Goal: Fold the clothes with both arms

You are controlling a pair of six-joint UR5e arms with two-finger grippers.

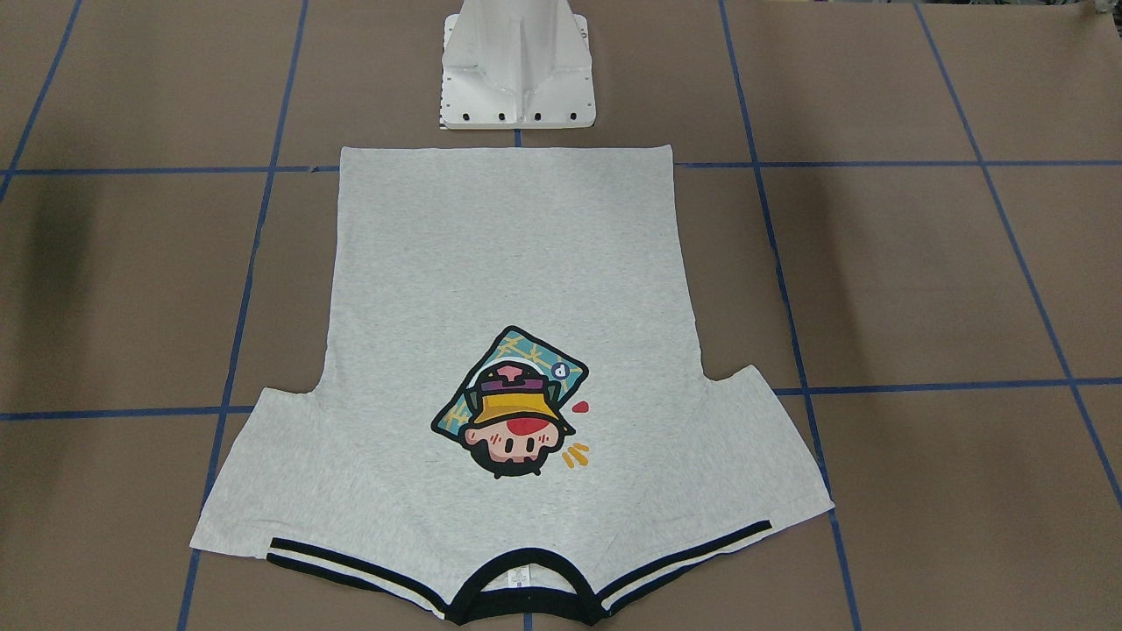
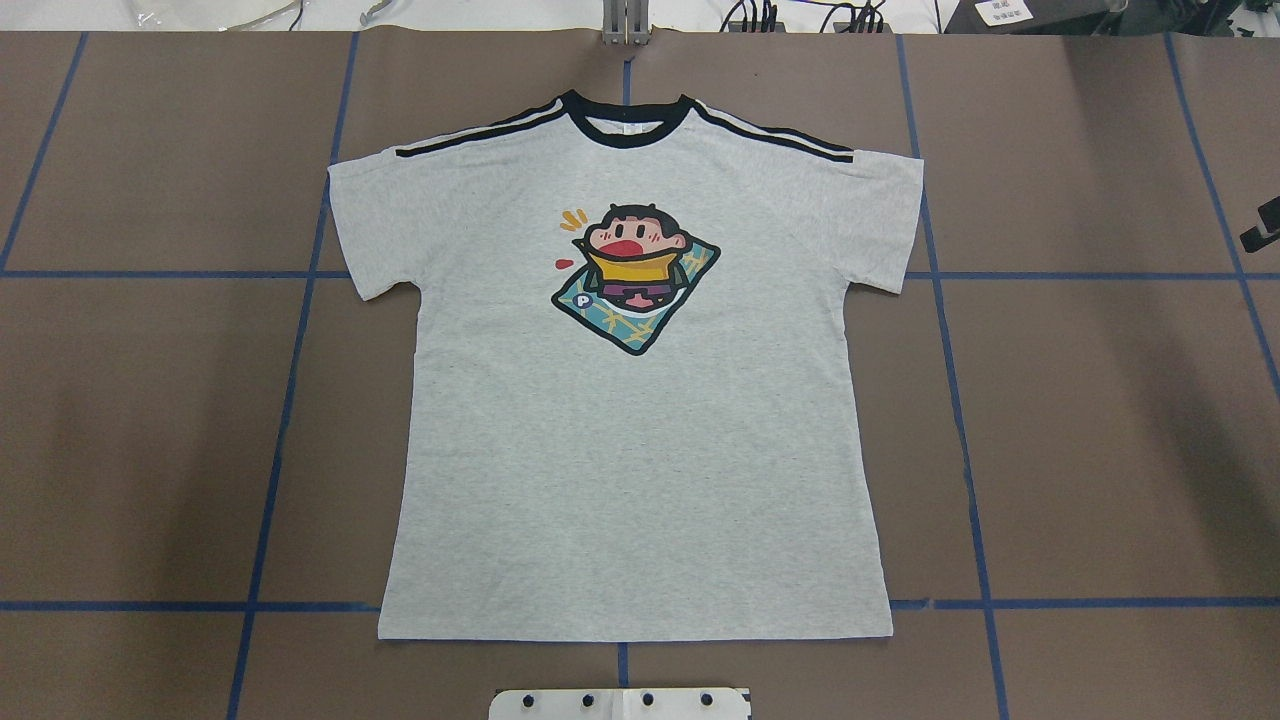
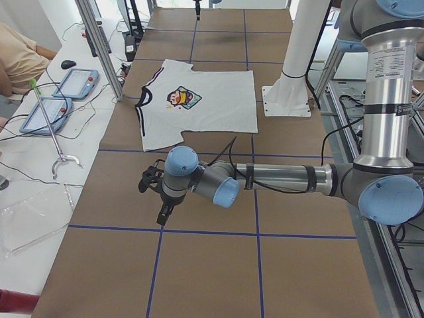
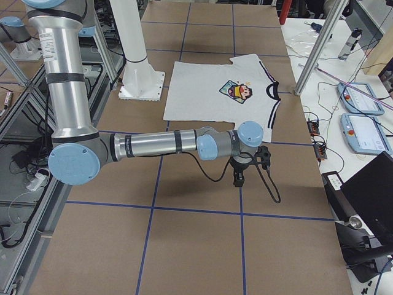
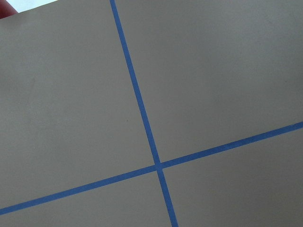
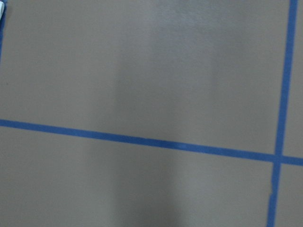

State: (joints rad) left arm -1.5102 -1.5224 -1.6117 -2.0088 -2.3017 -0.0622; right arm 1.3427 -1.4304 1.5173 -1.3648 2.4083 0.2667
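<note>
The light heather-grey T-shirt (image 2: pixel 630 430) lies flat and spread out, print side up, on the brown table. Its black collar (image 2: pixel 627 122) points away from the robot and its hem lies near the white pedestal base (image 1: pixel 517 79). It also shows in the front-facing view (image 1: pixel 508 289). My left gripper (image 3: pixel 161 216) hangs over bare table well off the shirt's left sleeve, seen only in the left side view. My right gripper (image 4: pixel 238 179) hangs over bare table off the right sleeve. I cannot tell if either is open or shut. Neither touches the shirt.
Blue tape lines (image 2: pixel 290 360) mark a grid on the brown table. A side bench holds teach pendants (image 3: pixel 76 83) and cables, with a person's arm at its far end. A black part (image 2: pixel 1262 226) pokes in at the overhead view's right edge. Both wrist views show mostly table and tape.
</note>
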